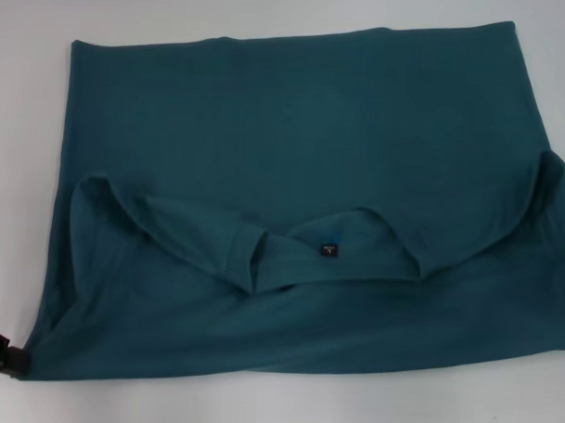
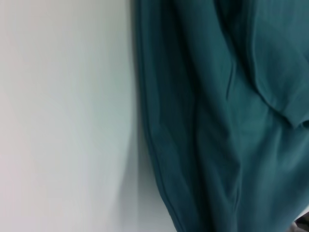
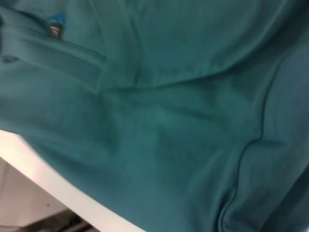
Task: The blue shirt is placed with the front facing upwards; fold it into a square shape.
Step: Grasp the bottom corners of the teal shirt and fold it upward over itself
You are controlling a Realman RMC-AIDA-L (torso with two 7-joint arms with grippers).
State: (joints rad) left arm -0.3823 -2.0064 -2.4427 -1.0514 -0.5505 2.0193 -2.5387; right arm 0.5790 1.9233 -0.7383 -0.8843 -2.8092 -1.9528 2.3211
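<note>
Clearly a fold is already in: the blue shirt (image 1: 303,147) lies spread across the white table (image 1: 257,410), doubled over so that the plain far part comes down onto the near part, with the collar (image 1: 355,260) and its small black neck tag (image 1: 328,249) lying near the middle of the cloth and no chest lettering on show. The outline is a wide rectangle rather than a square, so I judge the task about half done, and the next move calls for drawing the long near edge, held by its corners, toward the near side, keeping the layers from sliding. The left gripper (image 1: 1,350) shows only as a dark piece at the edge of the head view, at the shirt's near left corner; its fingers are closed, pinching the hem. The right gripper is not seen in any view, though its wrist camera hangs close over the collar region and the table edge (image 3: 43,179).
</note>
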